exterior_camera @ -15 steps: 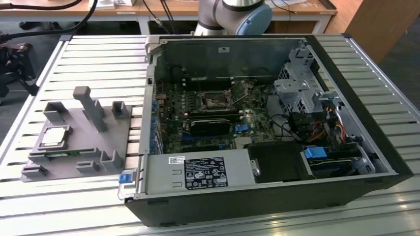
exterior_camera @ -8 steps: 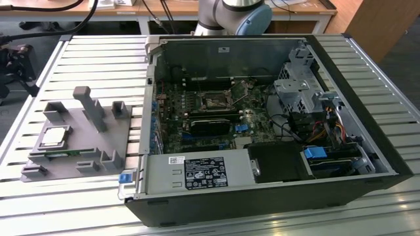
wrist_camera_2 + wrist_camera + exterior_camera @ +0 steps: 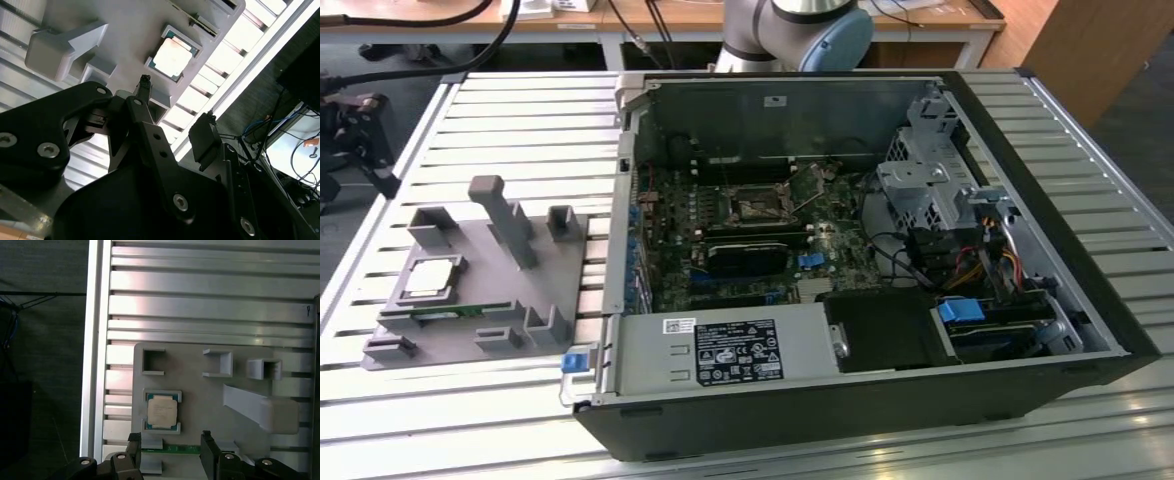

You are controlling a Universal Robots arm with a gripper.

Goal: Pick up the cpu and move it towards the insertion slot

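Gripper (image 3: pixel 169 444) hangs spread and empty over the cpu (image 3: pixel 162 411), kept from sliding by corner brackets (image 3: pixel 148 393) on the gray fixture (image 3: pixel 200 396).

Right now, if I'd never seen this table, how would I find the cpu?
Find the big open computer case; on the exterior view's left of it lies a grey plastic holder. The cpu sits in a square pocket there. It is the only flat, shiny silver square, unlike the thin green memory stick beside it.
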